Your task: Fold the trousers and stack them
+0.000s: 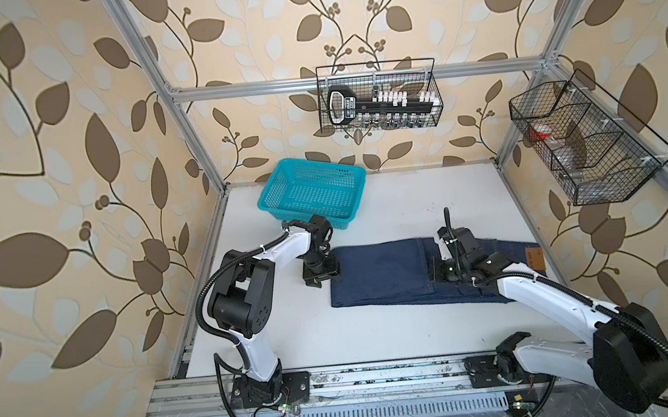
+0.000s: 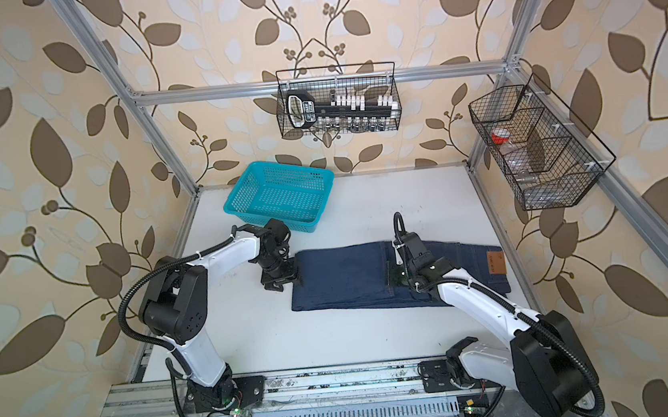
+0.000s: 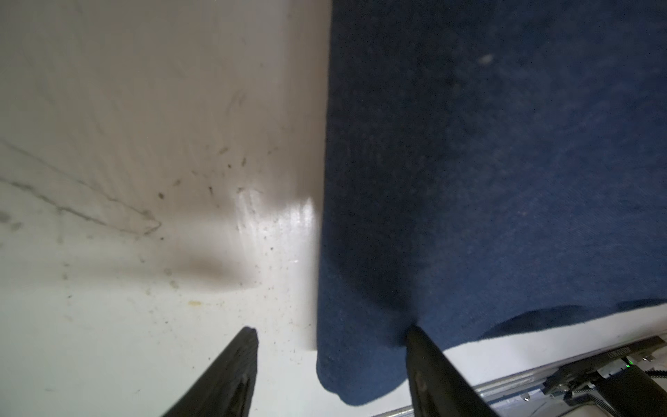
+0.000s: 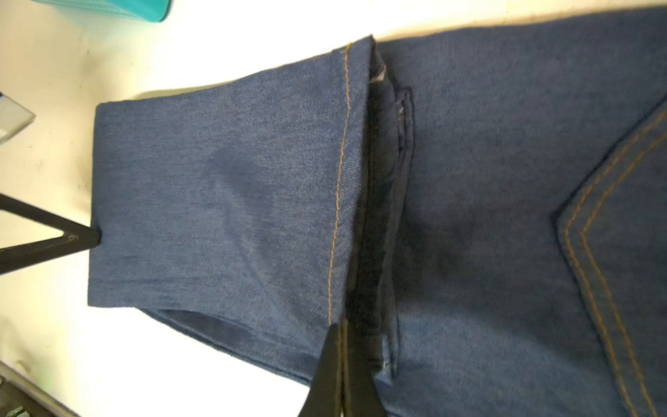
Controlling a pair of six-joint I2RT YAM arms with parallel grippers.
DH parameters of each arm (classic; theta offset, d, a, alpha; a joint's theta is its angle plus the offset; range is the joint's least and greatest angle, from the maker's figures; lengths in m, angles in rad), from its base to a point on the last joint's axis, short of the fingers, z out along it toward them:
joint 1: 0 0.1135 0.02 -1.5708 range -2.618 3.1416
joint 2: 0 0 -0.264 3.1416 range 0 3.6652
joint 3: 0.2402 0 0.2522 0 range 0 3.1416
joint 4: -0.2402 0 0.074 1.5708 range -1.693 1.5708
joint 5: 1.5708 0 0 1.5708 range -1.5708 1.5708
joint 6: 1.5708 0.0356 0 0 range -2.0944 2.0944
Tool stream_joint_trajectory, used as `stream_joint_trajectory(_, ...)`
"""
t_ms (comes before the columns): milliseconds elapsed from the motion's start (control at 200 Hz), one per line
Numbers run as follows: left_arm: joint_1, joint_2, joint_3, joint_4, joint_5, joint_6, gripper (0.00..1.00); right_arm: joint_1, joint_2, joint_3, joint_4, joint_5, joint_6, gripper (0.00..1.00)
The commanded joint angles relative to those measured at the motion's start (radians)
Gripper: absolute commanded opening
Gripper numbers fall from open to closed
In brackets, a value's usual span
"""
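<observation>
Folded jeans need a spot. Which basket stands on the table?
The turquoise plastic basket. The black wire basket at the back and the one on the right hang from the frame.

Cloth: trousers [image 1: 384, 271], mid-frame – dk navy denim, matt, twill grain, orange stitching; tan leather-look patch [image 1: 532, 256].
Plastic: basket [image 1: 308, 216], upper centre – teal, perforated, slight sheen.
Surface: tabletop [image 1: 377, 330] – white, smooth, semi-gloss, scuffed.
Metal: back rack [image 1: 382, 123] – blk wire; frame rail [image 1: 270, 86] – matt alu.
</observation>
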Motion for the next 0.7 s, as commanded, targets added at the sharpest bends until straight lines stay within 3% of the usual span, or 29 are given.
stream_joint_trajectory(0,0.009,0.009,0.003,-0.019,0.007,0.026,0.67,0.007,-0.004,-0.059,-0.046,-0.012,0.027,0.0)
stream_joint_trajectory(385,0.009,0.043,-0.043,0.042,0.022,0.022,0.68,0.004,0.076,-0.077,0.017,0.046,0.029,0.0)
stream_joint_trajectory(695,0.009,0.044,-0.103,0.119,0.104,-0.02,0.65,-0.025,0.195,0.034,0.032,0.097,-0.046,0.03)
